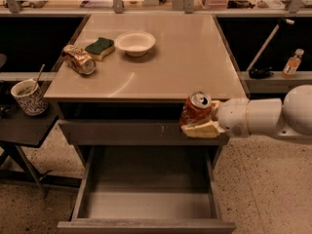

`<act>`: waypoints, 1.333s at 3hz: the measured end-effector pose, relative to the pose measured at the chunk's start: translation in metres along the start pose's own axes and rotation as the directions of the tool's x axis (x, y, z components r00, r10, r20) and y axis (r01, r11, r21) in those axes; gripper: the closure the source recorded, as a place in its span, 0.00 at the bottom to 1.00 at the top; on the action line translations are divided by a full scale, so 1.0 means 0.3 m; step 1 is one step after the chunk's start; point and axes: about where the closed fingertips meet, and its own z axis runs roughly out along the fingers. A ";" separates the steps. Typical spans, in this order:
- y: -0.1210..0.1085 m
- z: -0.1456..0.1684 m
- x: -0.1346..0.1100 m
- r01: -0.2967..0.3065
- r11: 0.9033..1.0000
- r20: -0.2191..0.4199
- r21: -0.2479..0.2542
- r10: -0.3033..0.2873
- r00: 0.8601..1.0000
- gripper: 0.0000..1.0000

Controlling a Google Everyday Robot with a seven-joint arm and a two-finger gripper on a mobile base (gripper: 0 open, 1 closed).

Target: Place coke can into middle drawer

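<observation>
The red coke can [196,108] is upright, its silver top showing. My gripper [196,119] is shut on it, reaching in from the right on a white arm; one pale finger [202,129] shows under the can. The can hangs in front of the closed grey drawer front with small scratch marks [122,132], just below the counter edge. Below it the middle drawer [146,199] is pulled open, wide and shallow, with a bare grey floor. The can is above the drawer's back right part.
On the counter [185,67] lie a dented gold-brown can [78,60], a green sponge [100,48] and a white bowl [135,43]. A patterned cup with a spoon [28,96] stands on a low side table at left. A small bottle [292,62] sits on a shelf at right.
</observation>
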 end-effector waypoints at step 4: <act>0.072 0.230 0.303 -0.111 0.993 -0.047 -0.038 0.109 0.993 1.00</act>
